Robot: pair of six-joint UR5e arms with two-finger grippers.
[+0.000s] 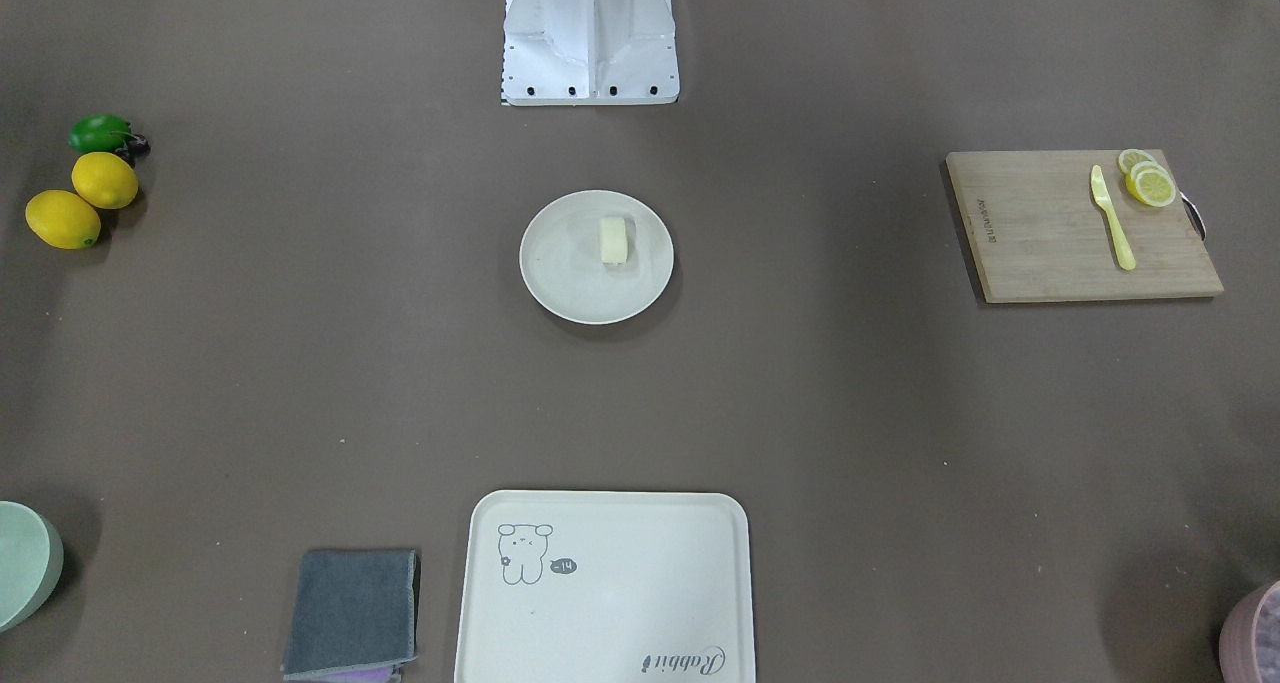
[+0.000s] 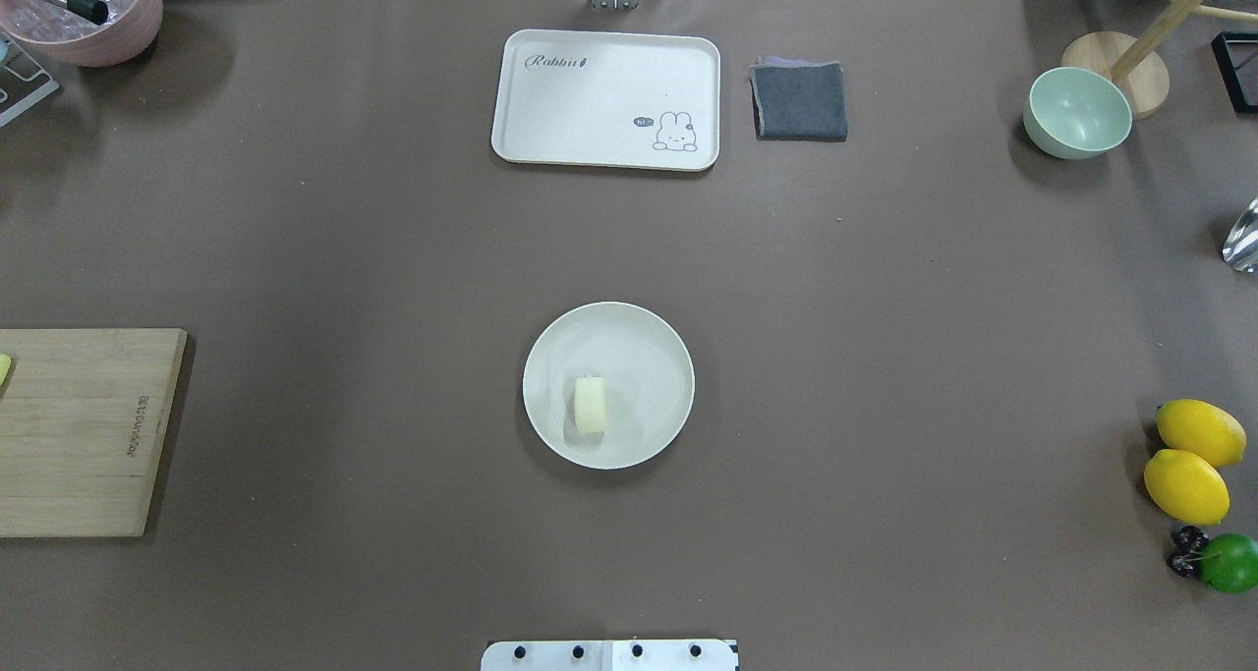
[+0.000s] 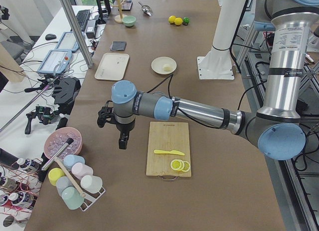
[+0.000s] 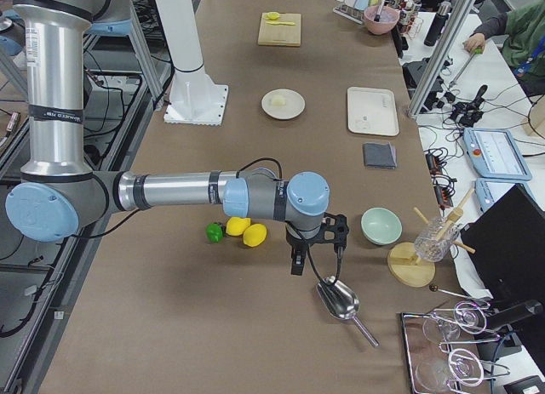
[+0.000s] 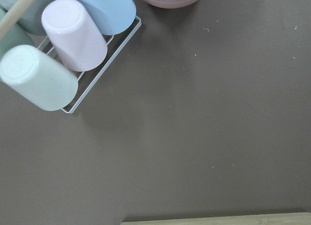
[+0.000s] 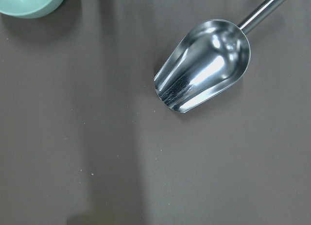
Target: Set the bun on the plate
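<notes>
Here, the bun lies on the plate, midway along the table. The left gripper and right gripper hang over opposite ends; their opening cannot be told.

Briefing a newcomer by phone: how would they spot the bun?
Find the round cream plate at the table's middle, between the robot's base and the rabbit tray. The bun lies alone on it: a small blocky lump, pale cream, unlike the bright yellow lemons.

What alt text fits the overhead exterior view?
A pale bun rests on the round cream plate at centre; no arm shows. Farther off lie a rabbit tray and grey cloth, a cutting board left, lemons and a lime right.
</notes>
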